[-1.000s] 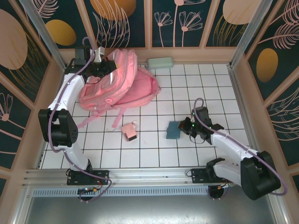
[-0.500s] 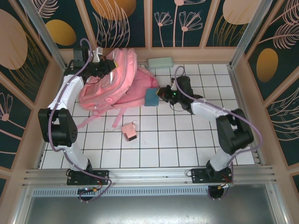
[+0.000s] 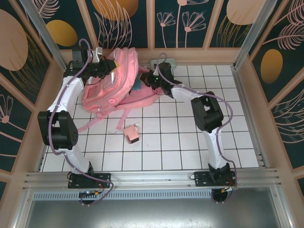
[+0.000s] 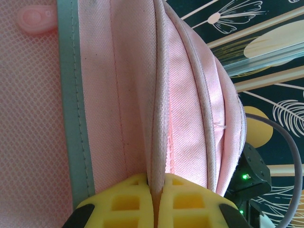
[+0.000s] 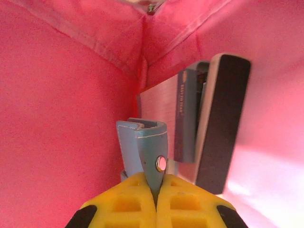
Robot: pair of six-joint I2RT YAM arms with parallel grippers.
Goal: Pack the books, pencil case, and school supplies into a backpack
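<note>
The pink backpack [image 3: 116, 83] lies at the back left with its mouth held up. My left gripper [image 3: 108, 66] is shut on a piped seam of the backpack [image 4: 159, 118], with the yellow fingers [image 4: 190, 199] pinching that edge. My right gripper [image 3: 148, 80] reaches into the mouth, and the teal square pad [image 3: 137, 86] shows at the rim. Inside, among pink lining [image 5: 57, 118], my right gripper [image 5: 156, 187] is shut on the teal pad [image 5: 142, 142], by its snap flap. Books [image 5: 221, 118] stand on edge against the lining just beyond the pad.
A little pink box [image 3: 131, 133] lies on the white tiles [image 3: 190, 142] in front of the backpack. The mint-green case [image 3: 167, 61] sits at the back wall, partly behind my right arm. A long pink strap [image 3: 92, 121] trails toward the left arm.
My right arm carried the teal pad from the right middle of the table up to the backpack and pushed it into the opening. The left gripper kept its hold on the backpack's edge.
</note>
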